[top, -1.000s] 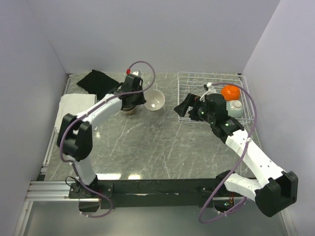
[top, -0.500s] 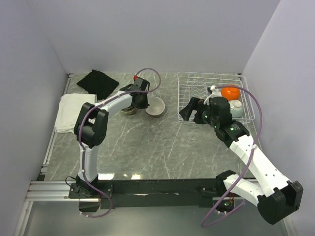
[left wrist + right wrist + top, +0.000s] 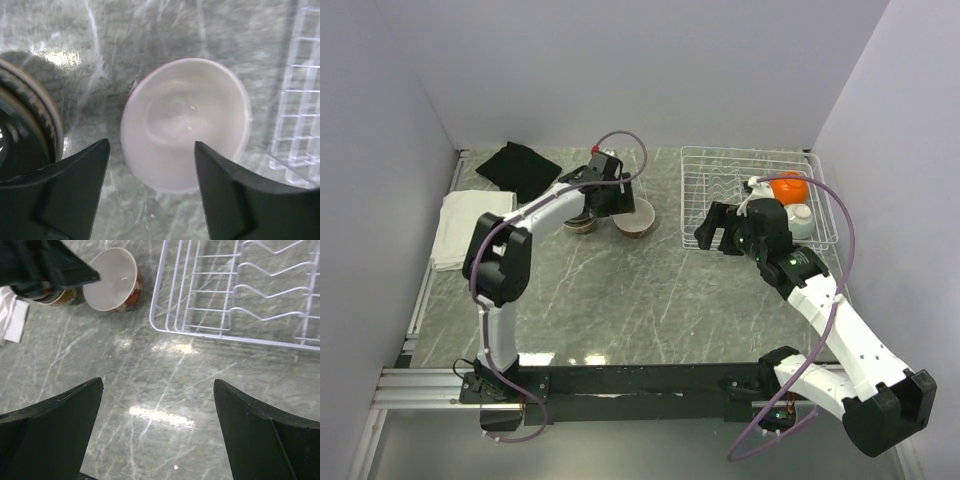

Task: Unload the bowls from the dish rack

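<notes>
Left gripper (image 3: 151, 145), jaws spread and grasping nothing, hangs over a white bowl (image 3: 185, 125) that stands upright on the table (image 3: 620, 290). In the top view the bowl is upper centre, left of the dish rack (image 3: 720, 185). Right gripper (image 3: 158, 385) gapes empty near the rack's lower-left corner.

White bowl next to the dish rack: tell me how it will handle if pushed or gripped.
The bowl looks glazed and rigid, so it is probably slippery to pinch and could chip. Upright on the smooth stone table, it would likely slide rather than tip when pushed.
</notes>
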